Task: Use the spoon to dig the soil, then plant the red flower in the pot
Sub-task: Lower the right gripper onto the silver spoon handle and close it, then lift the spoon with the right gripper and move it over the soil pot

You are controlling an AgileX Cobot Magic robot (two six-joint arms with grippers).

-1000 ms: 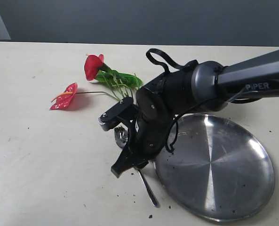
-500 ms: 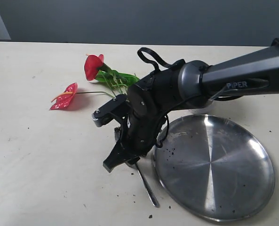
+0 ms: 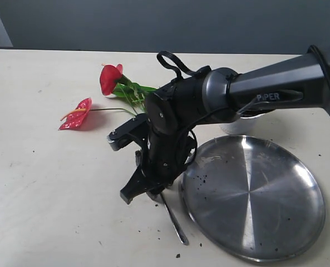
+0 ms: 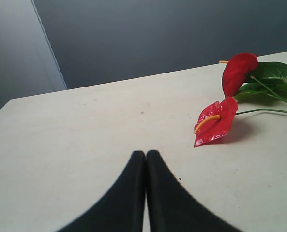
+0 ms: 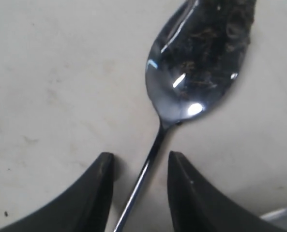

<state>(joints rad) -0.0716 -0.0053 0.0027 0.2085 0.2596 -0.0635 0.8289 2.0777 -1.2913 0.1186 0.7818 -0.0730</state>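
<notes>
Spoon (image 5: pixel 197 58): flat on table at steel plate's (image 3: pixel 254 200) 9 o'clock, handle between right gripper's (image 5: pixel 136 186) parted, empty fingers. Risk: thin handle slips as they close.

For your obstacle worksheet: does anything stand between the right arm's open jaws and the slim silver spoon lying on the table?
Nothing visible does. The slim silver spoon lies bare on the table, its handle running between the open jaws of the right gripper.
</notes>
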